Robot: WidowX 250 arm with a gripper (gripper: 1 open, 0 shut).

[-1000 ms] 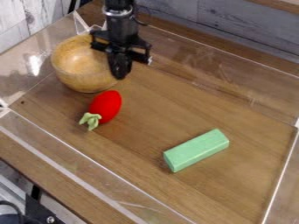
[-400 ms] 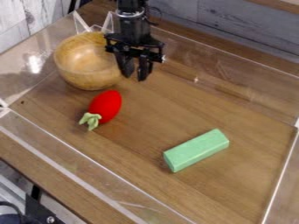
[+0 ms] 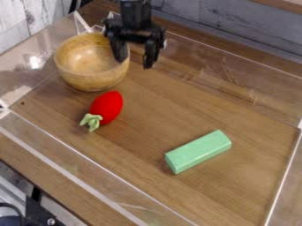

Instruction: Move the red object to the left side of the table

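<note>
Black gripper (image 3: pixel 133 56) spread wide, empty, beside round wooden bowl (image 3: pixel 85 64). Small red toy strawberry (image 3: pixel 105 108) lying apart on brown wood-grain table (image 3: pixel 224 97); light green rectangular block (image 3: pixel 197 151) well right.

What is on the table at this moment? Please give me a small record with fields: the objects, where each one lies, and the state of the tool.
table: brown wood-grain top with low clear walls
red object: toy strawberry, lying left of centre, green stem end toward the front left
wooden bowl: at the back left, behind the red object
green block: lying flat at the front right
tool: open, empty, beside the bowl's right rim, apart from the red object
</note>
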